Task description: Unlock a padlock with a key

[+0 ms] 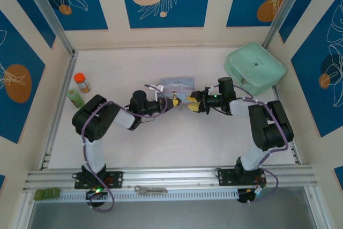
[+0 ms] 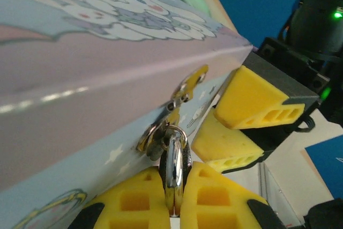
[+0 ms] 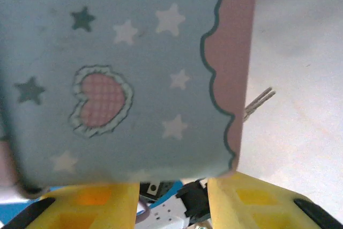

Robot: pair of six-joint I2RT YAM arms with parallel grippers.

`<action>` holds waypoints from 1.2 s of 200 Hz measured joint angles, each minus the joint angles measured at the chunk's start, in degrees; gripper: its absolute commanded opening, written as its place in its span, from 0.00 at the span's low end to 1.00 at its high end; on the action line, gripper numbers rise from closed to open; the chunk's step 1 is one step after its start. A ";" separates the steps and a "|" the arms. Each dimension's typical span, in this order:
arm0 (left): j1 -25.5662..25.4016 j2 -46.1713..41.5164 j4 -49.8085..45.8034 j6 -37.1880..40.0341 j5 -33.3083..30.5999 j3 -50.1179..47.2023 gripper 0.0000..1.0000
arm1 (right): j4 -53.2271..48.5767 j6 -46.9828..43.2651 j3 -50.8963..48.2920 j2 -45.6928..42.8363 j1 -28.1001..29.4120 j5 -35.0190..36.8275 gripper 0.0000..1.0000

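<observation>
1. Left claw (image 2: 172, 197) grips the small dark padlock with metal shackle (image 2: 172, 156), hanging on the pale blue tin (image 2: 80, 79) just ahead.
2. Right claw (image 3: 174, 194) stands partly open; thin silvery key (image 3: 260, 100) lies ahead, to its right.

Count on the desk (image 1: 161, 143): two arms (left arm (image 1: 99, 119), right arm (image 1: 268, 124)), two end effectors (left end effector (image 1: 172, 103), right end effector (image 1: 193, 104)), one blue tin (image 1: 179, 85), one padlock (image 2: 172, 164), one green pouch (image 1: 255, 68), one orange-capped bottle (image 1: 82, 82), one green tube (image 1: 75, 98).
</observation>
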 measured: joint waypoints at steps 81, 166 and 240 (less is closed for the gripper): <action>0.00 -1.62 -7.02 -2.29 -2.25 0.46 0.00 | -16.52 -18.64 2.51 -4.46 1.01 7.28 0.36; 0.07 -1.92 -18.45 -5.51 0.90 0.59 0.00 | -40.37 -46.21 15.61 -9.70 15.74 30.23 0.29; 0.20 -3.02 -20.50 -15.87 2.51 1.38 0.00 | -43.85 -67.49 16.15 -8.94 27.74 47.10 0.38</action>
